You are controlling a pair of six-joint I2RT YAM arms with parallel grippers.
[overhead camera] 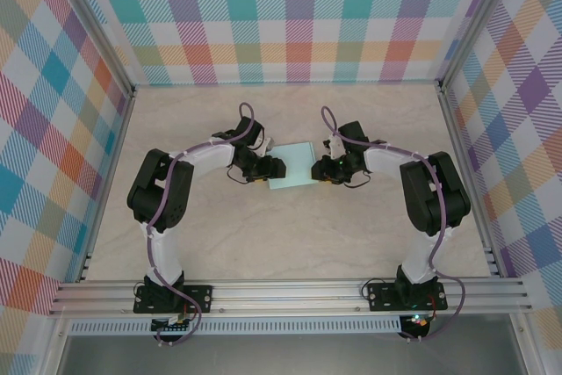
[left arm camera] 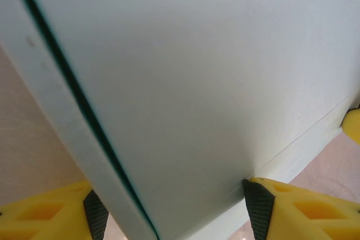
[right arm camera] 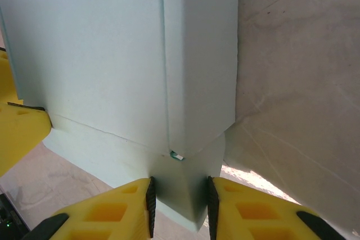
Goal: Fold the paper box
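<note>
The right claw (right arm camera: pixel 180 188) pinches a narrow flap of the pale mint card paper box (overhead camera: pixel 297 175), which sits in the middle of the beige table (overhead camera: pixel 263 243). The left claw (left arm camera: pixel 169 198) hugs the box, spread wide. It is best to squeeze softly and bend the flap along its crease.

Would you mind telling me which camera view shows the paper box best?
The top external view: the paper box appears almost whole. The left wrist view shows a close panel and dark seam; the right, panels and a flap.
</note>
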